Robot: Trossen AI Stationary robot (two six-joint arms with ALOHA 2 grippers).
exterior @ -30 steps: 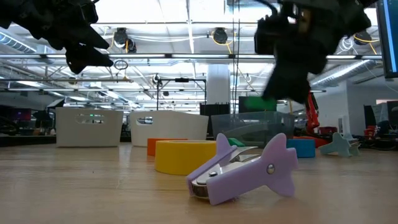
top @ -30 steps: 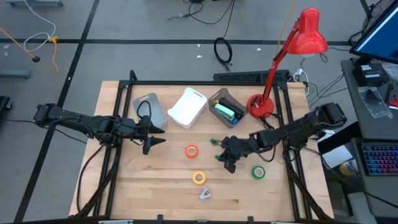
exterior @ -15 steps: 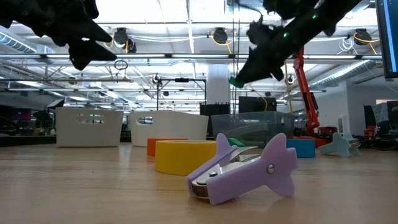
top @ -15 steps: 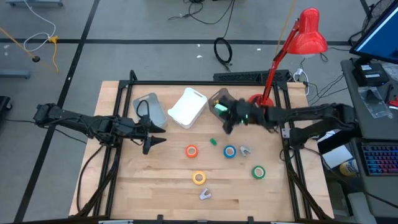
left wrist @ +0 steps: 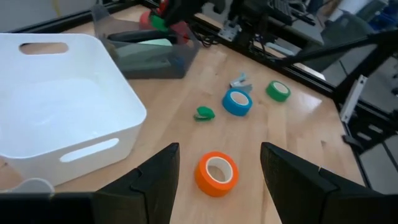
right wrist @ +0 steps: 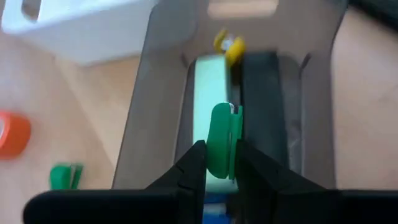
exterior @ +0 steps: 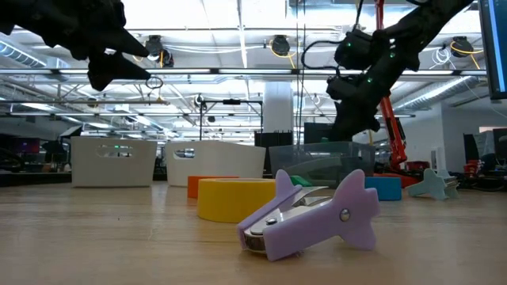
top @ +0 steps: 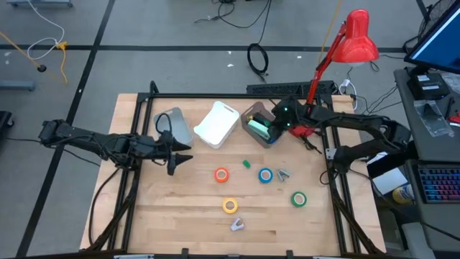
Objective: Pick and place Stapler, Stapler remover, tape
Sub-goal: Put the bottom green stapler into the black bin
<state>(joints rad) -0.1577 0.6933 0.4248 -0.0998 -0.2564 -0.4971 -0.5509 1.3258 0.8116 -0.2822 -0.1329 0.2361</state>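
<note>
My right gripper [top: 270,126] hangs over the dark bin [top: 251,114] at the table's far side, shut on a green stapler remover [right wrist: 222,134]. In the bin lie a pale green stapler [right wrist: 205,81] and a black stapler [right wrist: 264,106]. On the table lie the orange tape [top: 221,174], blue tape [top: 266,175], green tape [top: 298,198] and yellow tape [top: 229,206]. Also there are another green stapler remover [top: 246,164], a grey one [top: 282,173] and a purple one [top: 236,224]. My left gripper [top: 183,156] waits open above the table's left part. My right gripper pinches the green stapler remover's lower part [right wrist: 219,158] between its two fingers. The fingers slant down toward the left. The remover stands up out of the fingers, lifted clear above the staplers in the bin.
A white bin [top: 216,124] and a pale translucent bin [top: 172,126] stand left of the dark bin. A red desk lamp [top: 302,122] stands at the far right, close behind my right arm. The near left part of the table is bare wood.
My right gripper has swung from above the tapes at mid-table toward the far edge, to over the dark bin, carrying the green stapler remover clear of the table. The blue tape and the grey remover, hidden under the arm before, now show.
</note>
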